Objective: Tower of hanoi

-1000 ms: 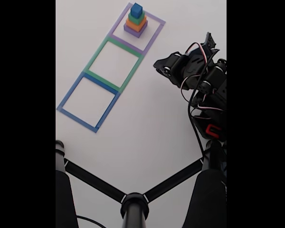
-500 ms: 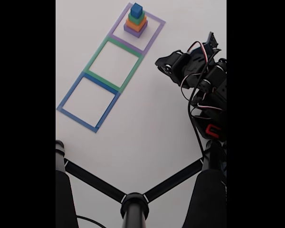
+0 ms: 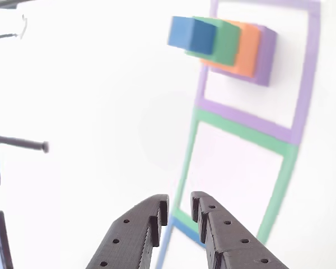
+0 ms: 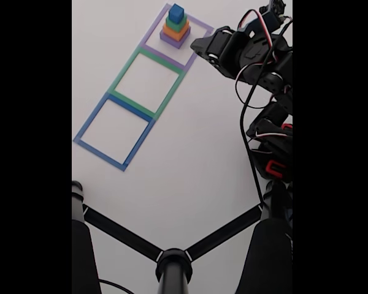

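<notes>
The main risk from here is a knock to the whole stack. The tower of hanoi stands as one pile inside the purple taped outline — flat purple block at the bottom, orange block on it, green cube, then the small blue cube on top — and nothing but its own weight seems to keep each piece in place. If the claw comes in low or off-centre, a finger could shove the green cube along with the blue one, or tip the pile over. A pinch set too deep might lift two pieces at once.

The claw itself is nearly closed, its two black fingers parted by a narrow slot (too narrow, I judge, to take even the blue cube without opening first). It holds nothing and touches nothing. In the other view the stack lies well ahead of the fingertips and a little to their right, with the green taped outline on the white desk between them.
</notes>
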